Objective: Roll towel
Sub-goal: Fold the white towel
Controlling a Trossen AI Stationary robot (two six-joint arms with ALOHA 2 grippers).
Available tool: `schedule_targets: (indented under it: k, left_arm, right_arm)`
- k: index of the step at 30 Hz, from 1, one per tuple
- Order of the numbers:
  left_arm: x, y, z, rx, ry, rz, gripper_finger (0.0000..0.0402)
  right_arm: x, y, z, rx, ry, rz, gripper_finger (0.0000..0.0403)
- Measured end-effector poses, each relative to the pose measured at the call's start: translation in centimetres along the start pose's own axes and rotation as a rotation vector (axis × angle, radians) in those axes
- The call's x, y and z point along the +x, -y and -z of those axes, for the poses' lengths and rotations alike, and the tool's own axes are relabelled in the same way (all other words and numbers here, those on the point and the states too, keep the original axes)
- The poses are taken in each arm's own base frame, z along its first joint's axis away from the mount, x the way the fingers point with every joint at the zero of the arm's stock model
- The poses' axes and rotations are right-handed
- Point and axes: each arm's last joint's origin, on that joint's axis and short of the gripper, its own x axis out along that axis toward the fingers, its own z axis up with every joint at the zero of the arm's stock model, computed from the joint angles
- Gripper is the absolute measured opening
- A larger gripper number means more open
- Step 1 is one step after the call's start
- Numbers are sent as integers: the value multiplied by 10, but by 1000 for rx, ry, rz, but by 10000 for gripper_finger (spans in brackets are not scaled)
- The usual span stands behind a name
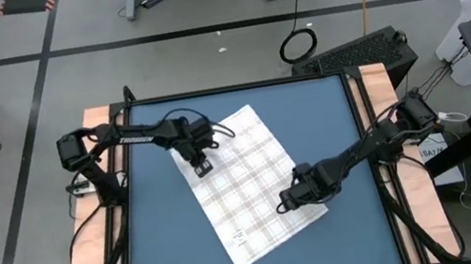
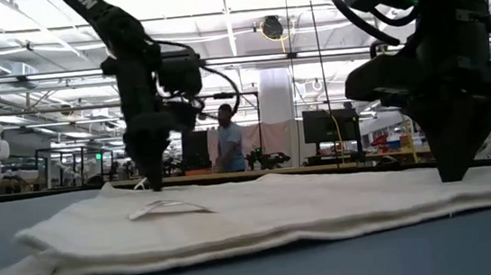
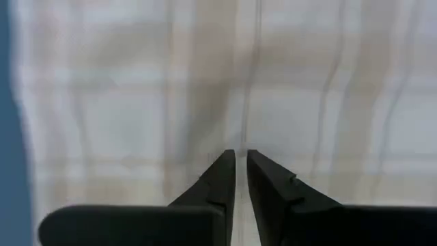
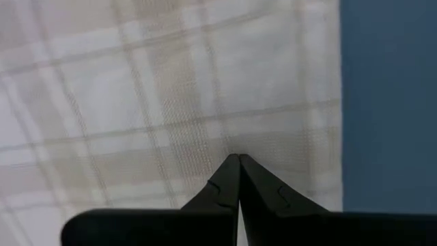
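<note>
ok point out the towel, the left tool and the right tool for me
towel (image 1: 248,182): high view, middle of the plaid cloth.
left tool (image 1: 200,168): high view, its tip over the towel's upper left part.
right tool (image 1: 283,207): high view, its tip at the towel's right side.

The towel (image 1: 248,182) is thin woven cloth, white with a faint beige-grey plaid; the right wrist view shows its fine weave (image 4: 171,89), matt and slightly rough. In the low view its layered edges (image 2: 236,224) look soft and a little frayed at one corner. A small label (image 1: 237,238) sits on it. The table (image 1: 164,248) has a smooth, matt blue top, with pale bare wood strips (image 1: 94,258) along its sides. Both grippers, left (image 3: 240,181) and right (image 4: 237,181), have matt black fingers that look like hard plastic. The floor (image 1: 13,101) is smooth grey with a dull sheen.
</note>
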Motion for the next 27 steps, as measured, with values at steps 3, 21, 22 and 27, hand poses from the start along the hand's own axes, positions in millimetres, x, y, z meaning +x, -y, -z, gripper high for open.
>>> schedule_targets:
  k: [3,21,22,27]
  left_arm:
    - [-13,-1,-9,-9,1,26,43]
    - [-91,45,15,472,-118,373,122]
    - [-94,51,18,521,-101,378,129]
    - [-102,89,28,750,-4,416,150]
  right_arm:
    - [-2,-2,-3,-16,3,-7,0]
    - [-52,-36,-2,-396,125,-519,0]
    - [-55,-41,1,-394,135,-582,0]
    - [-70,-61,18,-295,206,-875,0]
